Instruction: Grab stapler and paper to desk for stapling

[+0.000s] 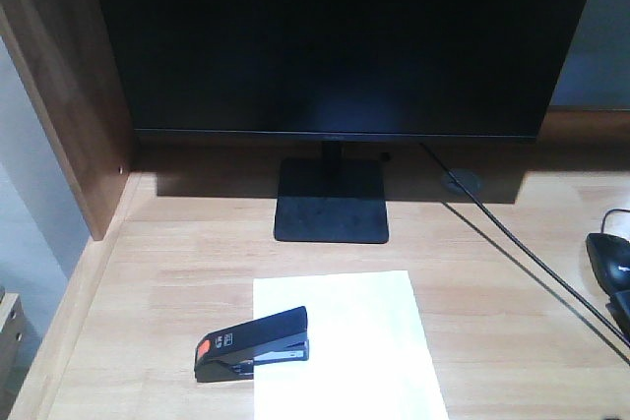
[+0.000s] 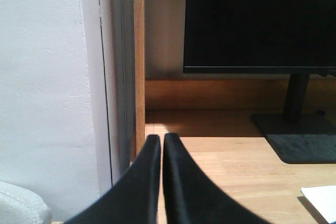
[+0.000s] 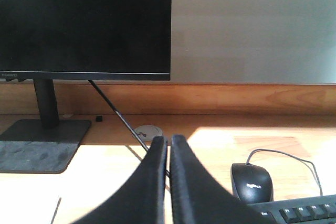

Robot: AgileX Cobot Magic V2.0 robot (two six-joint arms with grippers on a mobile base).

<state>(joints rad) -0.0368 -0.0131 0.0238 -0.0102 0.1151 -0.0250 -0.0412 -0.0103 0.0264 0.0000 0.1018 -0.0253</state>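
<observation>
Left hand (image 2: 161, 139): two fingers (image 2: 142, 182) of plain black, matte material, each broad at the base and tapering in a smooth outward curve to a narrow, rounded tip; inner faces flat and straight, outer edges concave. No screws, cables, labels or markings visible on the exposed surfaces. Right hand (image 3: 168, 140): matching pair of black fingers (image 3: 191, 187), same curved, horn-like taper and flat inner faces, with a faint sheen along the inner edges. No markings, fasteners or wiring visible. Arms, wrists and base are out of view in every camera.
</observation>
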